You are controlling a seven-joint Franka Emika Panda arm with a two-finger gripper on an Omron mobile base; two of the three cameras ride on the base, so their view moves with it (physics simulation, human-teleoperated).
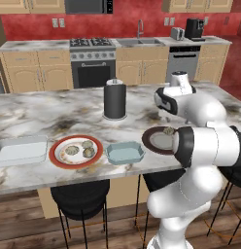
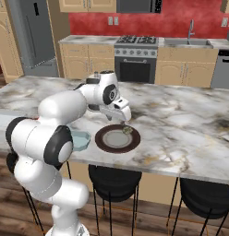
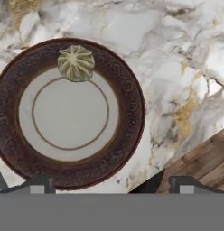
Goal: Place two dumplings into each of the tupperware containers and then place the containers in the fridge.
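Hovering wide open and empty above the brown plate (image 3: 132, 117), the hand (image 3: 111, 182) must next go down around the lone dumpling (image 3: 76, 62) and close.

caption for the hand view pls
Open jaws hover above a dark brown plate holding one dumpling on the marble counter.

Both base views look forward and down from behind the arm, one from its left, one from its right, across the marble surface (image 1: 69, 109) toward the far stove. They share the brown plate (image 2: 117, 138). The hand view looks straight down, close over that plate (image 3: 68, 117).
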